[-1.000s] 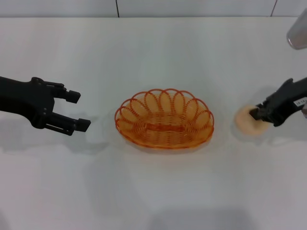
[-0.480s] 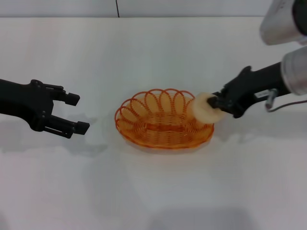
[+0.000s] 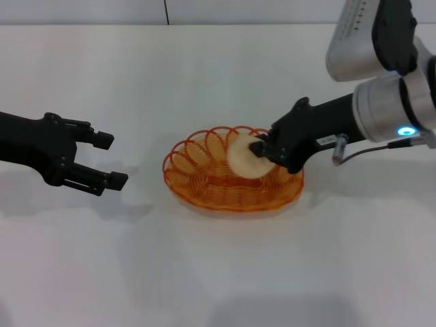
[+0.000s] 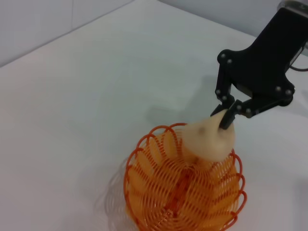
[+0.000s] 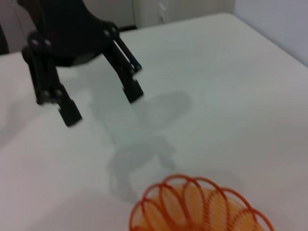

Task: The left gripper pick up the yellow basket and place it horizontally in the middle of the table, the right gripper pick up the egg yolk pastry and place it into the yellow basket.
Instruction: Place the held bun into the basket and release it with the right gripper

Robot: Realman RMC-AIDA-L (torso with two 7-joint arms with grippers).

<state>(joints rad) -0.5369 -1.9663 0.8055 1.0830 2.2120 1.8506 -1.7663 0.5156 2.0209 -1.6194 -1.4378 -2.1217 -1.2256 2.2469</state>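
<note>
The table (image 3: 218, 272) fills the head view, white and flat. Near its middle the orange basket (image 3: 204, 184) lies lengthwise from left to right, resting on its woven bottom. The right gripper (image 3: 259, 150) reaches in from the right over the basket's right half, its jaws pinching the egg yolk pastry (image 3: 243, 158), which hangs above the basket's inside and hides part of the far right rim. The left gripper (image 3: 109, 160) hovers left of the basket, well apart from it, jaws spread and holding nothing. The right arm's upper part is cut off at the frame's edge.
</note>
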